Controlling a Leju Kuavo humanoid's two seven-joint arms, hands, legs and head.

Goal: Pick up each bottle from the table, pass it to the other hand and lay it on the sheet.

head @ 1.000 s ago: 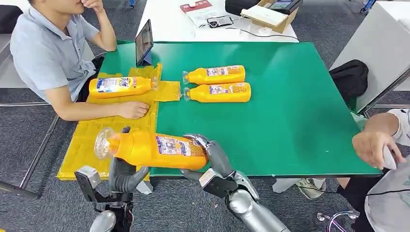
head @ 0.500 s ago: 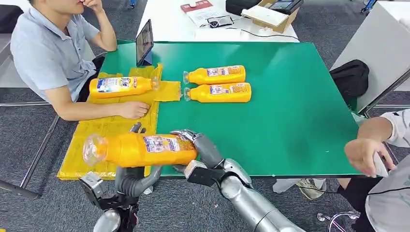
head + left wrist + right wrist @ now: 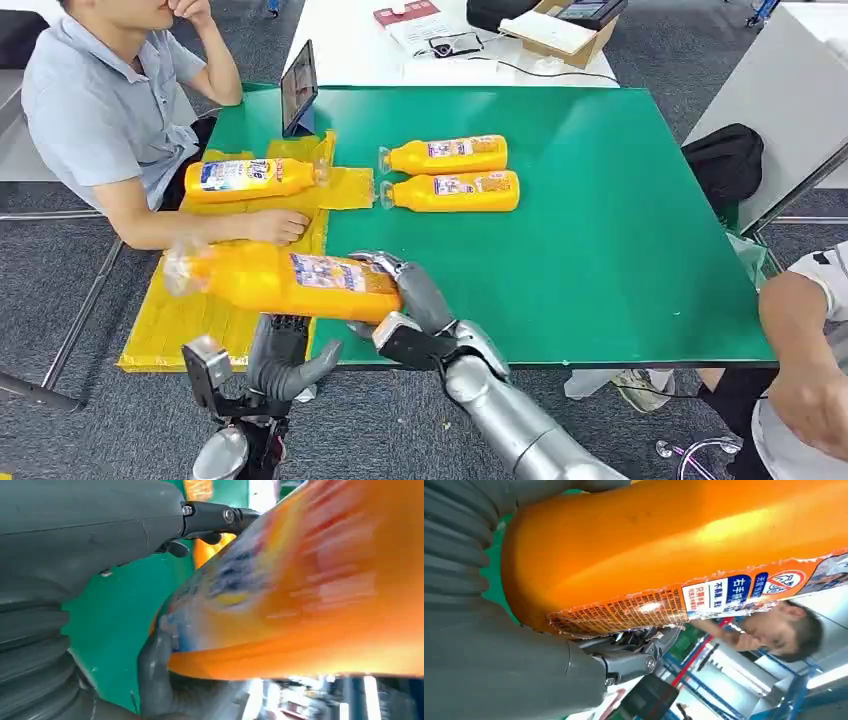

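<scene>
Head view: at about nine o'clock a seated person rests a forearm on the yellow sheet, which drapes over the table's left edge. One orange bottle lies on the sheet at ten o'clock, cap pointing to three o'clock. Just behind it a dark tablet stands upright on the green table. Near twelve o'clock of the table's middle, two more orange bottles lie side by side, touching or nearly so, caps pointing to nine o'clock.

Lower down, at about seven o'clock, the left hand reaches up under the held bottle; its fingers are spread open beneath the body, not closed on it. The held bottle lies roughly level above the sheet's near part and the table edge, its clear cap end blurred and pointing to nine o'clock. The right hand, at six o'clock, wraps its fingers around the bottle's base end and grips it; the right wrist view shows the fingers closed around the orange body. In the left wrist view the bottle is blurred, lying across the left hand's thumb.

At four o'clock a second person's arm shows beside the table.
</scene>
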